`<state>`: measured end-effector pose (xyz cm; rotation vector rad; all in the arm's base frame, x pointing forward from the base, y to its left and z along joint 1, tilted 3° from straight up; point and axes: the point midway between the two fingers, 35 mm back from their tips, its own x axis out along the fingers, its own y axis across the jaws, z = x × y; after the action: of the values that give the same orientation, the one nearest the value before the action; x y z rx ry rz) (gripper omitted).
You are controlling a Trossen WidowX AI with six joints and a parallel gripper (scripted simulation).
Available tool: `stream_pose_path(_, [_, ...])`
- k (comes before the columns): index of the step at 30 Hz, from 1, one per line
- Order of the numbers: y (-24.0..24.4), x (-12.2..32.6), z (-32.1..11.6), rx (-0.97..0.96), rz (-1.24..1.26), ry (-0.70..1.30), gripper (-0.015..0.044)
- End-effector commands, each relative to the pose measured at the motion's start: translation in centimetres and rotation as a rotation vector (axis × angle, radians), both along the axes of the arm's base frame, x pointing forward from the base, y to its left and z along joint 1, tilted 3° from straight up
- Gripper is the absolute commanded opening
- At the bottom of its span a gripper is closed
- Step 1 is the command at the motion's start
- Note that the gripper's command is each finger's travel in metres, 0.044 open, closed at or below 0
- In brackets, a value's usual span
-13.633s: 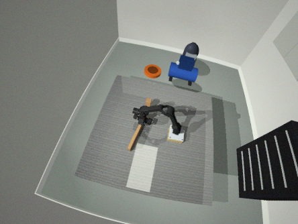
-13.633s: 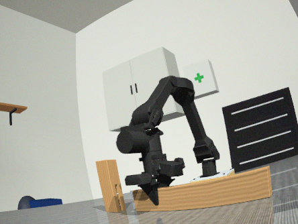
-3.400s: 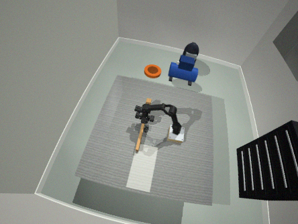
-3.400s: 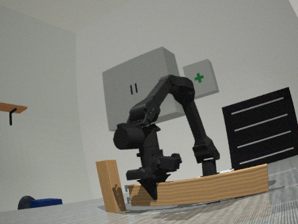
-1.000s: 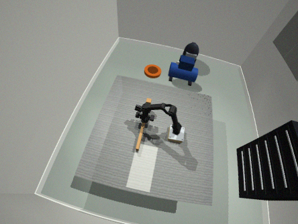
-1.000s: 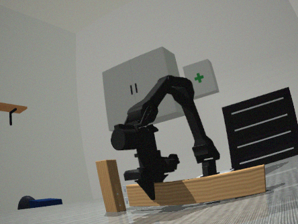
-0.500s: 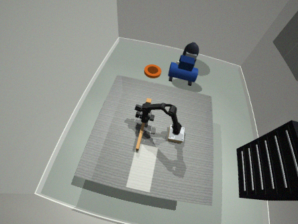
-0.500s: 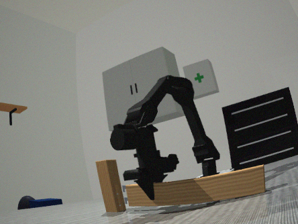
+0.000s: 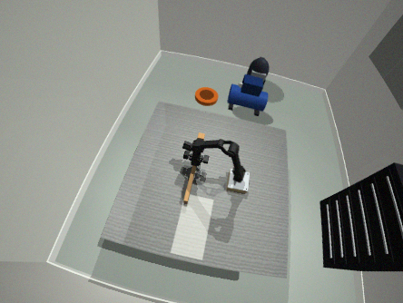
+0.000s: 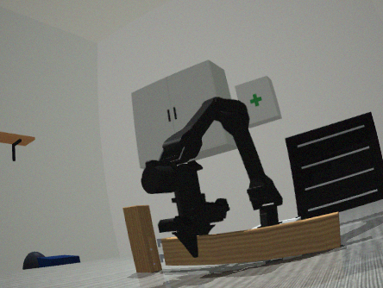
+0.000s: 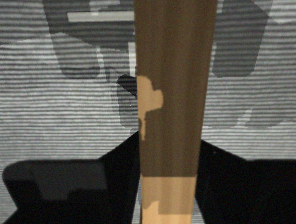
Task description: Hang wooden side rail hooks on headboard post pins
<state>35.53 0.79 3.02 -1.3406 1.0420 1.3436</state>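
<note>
The wooden side rail [image 9: 189, 186] [image 10: 276, 241] [image 11: 174, 110] stands on its narrow edge, its near end facing the headboard post [image 9: 201, 135] [image 10: 141, 239]. My gripper [image 9: 195, 164] [image 10: 191, 247] [image 11: 160, 133] is shut on the rail near that end, one black finger on each side. In the exterior view a narrow gap shows between post and rail, with small grey steel hooks [image 10: 160, 243] in it. Whether they sit on the pins cannot be told. The rail's far end is low, at or very near the table. The wrist view shows neither hooks nor post.
The arm's white base plate [image 9: 238, 181] is right of the rail in the top view. A pale strip [image 9: 192, 229] lies on the grey table top [image 9: 141, 209] beyond the rail's far end. An orange ring [image 9: 206, 96] and a blue machine [image 9: 248, 96] are behind the table.
</note>
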Motion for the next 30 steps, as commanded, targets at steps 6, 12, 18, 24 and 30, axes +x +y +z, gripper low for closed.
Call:
stream_pose_path(6, [-0.14,0.15,0.17,-0.004,0.006,-0.004,0.0000])
stream_pose_path(12, [-0.20,0.22,0.24,-0.004,0.006,-0.004,0.0000])
stream_pose_path(18, [-0.26,0.29,0.26,-0.004,0.006,-0.004,0.0000])
stream_pose_path(24, [-0.33,0.25,0.19,-0.004,0.006,-0.004,0.0000])
stream_pose_path(30, [-0.41,0.20,0.12,-0.004,0.006,-0.004,0.0000])
